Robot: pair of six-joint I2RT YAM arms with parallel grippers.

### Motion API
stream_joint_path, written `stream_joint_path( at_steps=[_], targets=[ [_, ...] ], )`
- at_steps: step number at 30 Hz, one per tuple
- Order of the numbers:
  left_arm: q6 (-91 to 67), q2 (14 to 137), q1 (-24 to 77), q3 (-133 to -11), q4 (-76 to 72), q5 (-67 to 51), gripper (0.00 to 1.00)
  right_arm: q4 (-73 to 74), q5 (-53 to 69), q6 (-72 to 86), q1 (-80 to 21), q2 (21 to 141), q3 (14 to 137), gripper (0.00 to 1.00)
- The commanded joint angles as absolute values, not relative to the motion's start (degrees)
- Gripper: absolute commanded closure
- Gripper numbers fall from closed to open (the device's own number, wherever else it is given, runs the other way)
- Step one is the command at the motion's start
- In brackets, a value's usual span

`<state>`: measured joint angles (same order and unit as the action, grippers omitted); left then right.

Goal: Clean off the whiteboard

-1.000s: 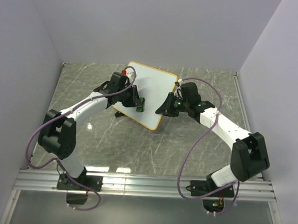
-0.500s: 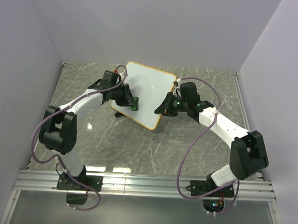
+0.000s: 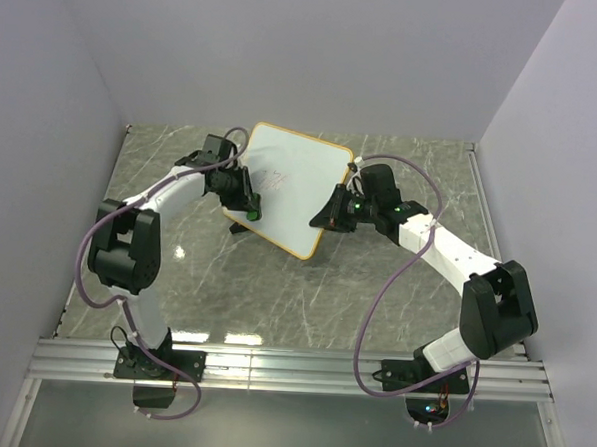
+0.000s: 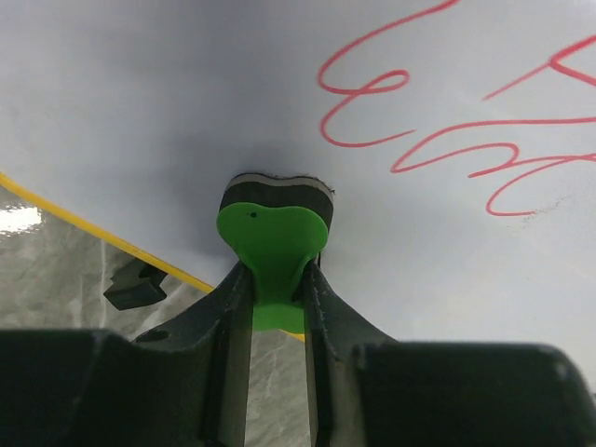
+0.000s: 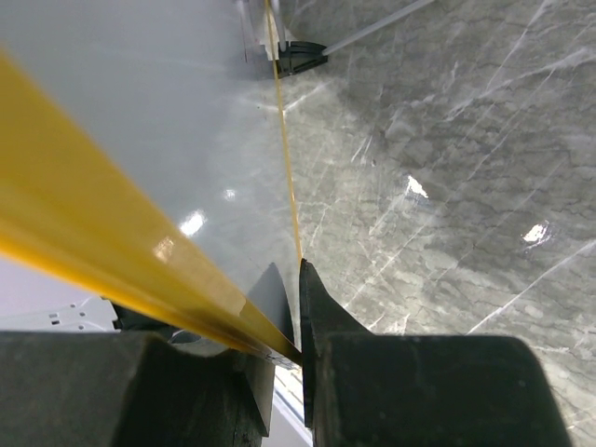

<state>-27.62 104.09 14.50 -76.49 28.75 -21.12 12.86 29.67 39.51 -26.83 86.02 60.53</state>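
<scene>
The whiteboard (image 3: 292, 188) stands tilted at the table's middle back, white with an orange-yellow frame and faint red scribbles. My left gripper (image 3: 251, 212) is shut on the green eraser (image 4: 273, 244), whose dark pad presses the board near its lower left edge. Red scribbles (image 4: 438, 121) lie up and right of the eraser in the left wrist view. My right gripper (image 3: 324, 222) is shut on the whiteboard's right edge; its frame (image 5: 140, 256) runs between the fingers (image 5: 321, 317) in the right wrist view.
The grey marbled table (image 3: 376, 278) lies around the board. A black foot (image 4: 137, 285) of the board shows below its frame. Grey walls close in the back and sides. A metal rail (image 3: 291, 368) runs along the near edge.
My left gripper has slid the eraser leftward across the board, from its lower middle to its lower left edge. The right gripper and the board have stayed put.
</scene>
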Motion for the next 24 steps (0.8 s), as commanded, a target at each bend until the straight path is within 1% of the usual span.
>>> stream_joint_path(
  at_steps=[1, 4, 8, 11, 13, 15, 24],
  targets=[
    [-25.66, 104.33, 21.86, -80.68, 26.72, -20.39, 1.00, 19.07, 38.05, 34.63, -29.97, 87.27, 61.17, 1.00],
    [-26.89, 102.14, 24.69, -82.53, 26.02, -21.88, 1.00, 19.25, 38.23, 34.54, -29.97, 87.98, 61.96, 1.00],
    [-28.39, 101.77, 25.05, -83.76, 25.49, -23.03, 1.00, 19.60, 38.32, 34.01, -29.97, 88.50, 62.84, 1.00],
    [-26.55, 103.62, 24.79, -85.51, 27.76, -20.14, 1.00, 19.60, 38.50, 33.93, -29.97, 88.68, 62.84, 1.00],
    [-26.45, 104.85, 24.00, -86.40, 28.30, -15.58, 1.00, 19.69, 38.50, 33.84, -29.97, 88.59, 62.75, 1.00],
    [-27.16, 105.47, 21.99, -85.70, 27.60, -12.92, 1.00, 19.78, 38.32, 33.58, -29.88, 88.24, 62.75, 1.00],
    [-25.40, 112.05, 12.40, -85.60, 26.72, -11.51, 1.00, 20.74, 37.79, 32.87, -29.88, 87.63, 62.49, 1.00]
  ],
)
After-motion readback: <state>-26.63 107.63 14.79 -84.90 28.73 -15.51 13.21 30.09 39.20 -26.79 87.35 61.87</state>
